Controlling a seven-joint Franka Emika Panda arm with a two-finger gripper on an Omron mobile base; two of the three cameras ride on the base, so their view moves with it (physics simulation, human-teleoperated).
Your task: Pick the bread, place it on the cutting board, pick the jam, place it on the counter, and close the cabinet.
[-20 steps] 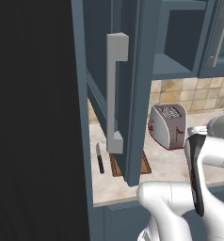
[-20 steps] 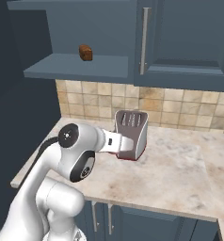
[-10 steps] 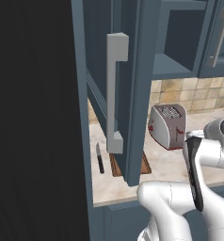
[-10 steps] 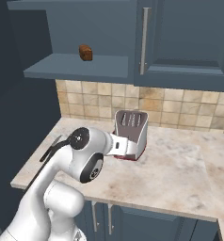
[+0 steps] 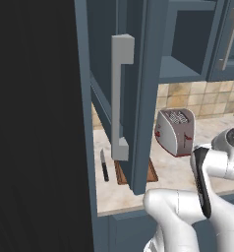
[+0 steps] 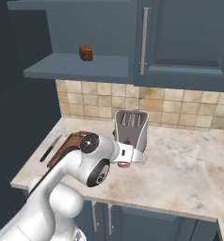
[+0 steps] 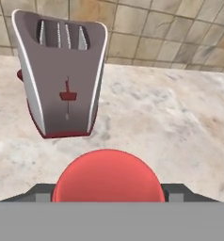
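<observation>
Holding the jam (image 7: 107,176) between its fingers, the hand (image 6: 125,159) sits low over the worktop (image 6: 180,174) just in front of the silver toaster (image 6: 130,129). In the hand view the jar's round red top lies at the bottom centre with a dark finger (image 7: 36,193) on either side of it, so the hand is closed on the jar. In the right base view a bit of red shows under the white wrist, close to the marble surface; whether the jar touches the surface cannot be told.

Left of the toaster, partly behind the arm's elbow, lies the cutting board (image 6: 69,143), dark brown, with a black-handled knife (image 6: 50,148) beside it near the worktop's left edge. In the left base view the board (image 5: 152,172) shows behind the lower edge of the open door.

Above, the bread (image 6: 85,52) sits on the open cabinet shelf (image 6: 71,68), well apart from the board. The cabinet (image 5: 146,93) door stands swung wide toward the left base camera, its long light-grey bar handle (image 5: 120,98) upright in the foreground.
</observation>
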